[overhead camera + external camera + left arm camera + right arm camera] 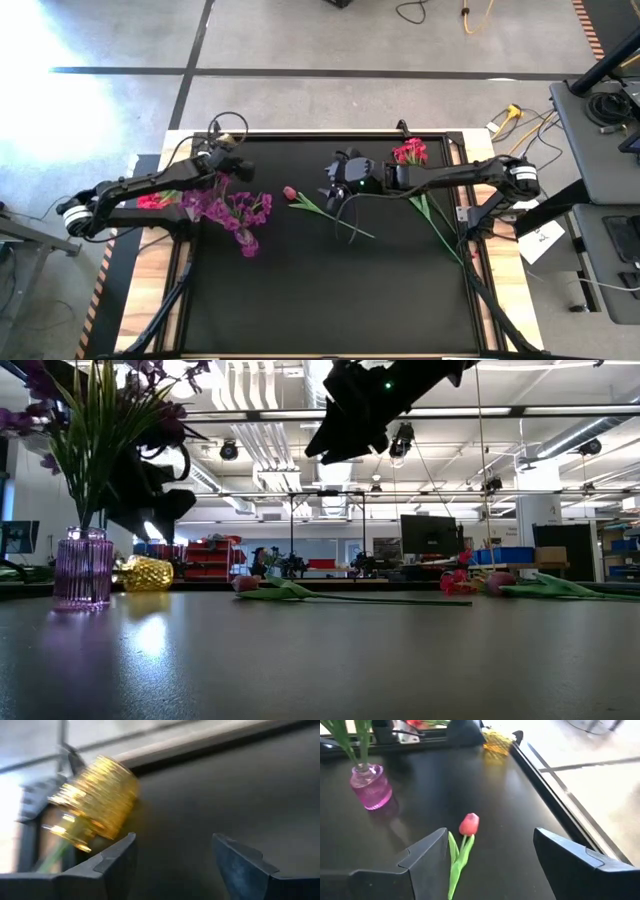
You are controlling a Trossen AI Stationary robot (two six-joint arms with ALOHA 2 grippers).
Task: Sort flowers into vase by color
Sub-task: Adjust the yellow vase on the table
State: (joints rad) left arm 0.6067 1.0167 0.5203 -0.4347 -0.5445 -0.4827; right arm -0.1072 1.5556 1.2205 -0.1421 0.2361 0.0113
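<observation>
The right gripper (332, 186) hung above the centre of the black table (330, 290) in the high view, its fingers (427, 855) spread apart with nothing between them. Just left of it in that view lay the pink bud (289, 192), flat on the table, its green stem running toward the lower right. In the right wrist view the bud (469, 824) showed in the gap between the fingers, lying below them untouched.

The left gripper (236, 170) sat at the upper left of the table, released and empty, facing a gold vase (97, 800). Just below it stood the purple bunches (232, 208) in a purple glass vase (82, 567). A red-pink bunch (410, 152) lay at the upper right beside the right arm, and another (152, 201) at the far left edge.
</observation>
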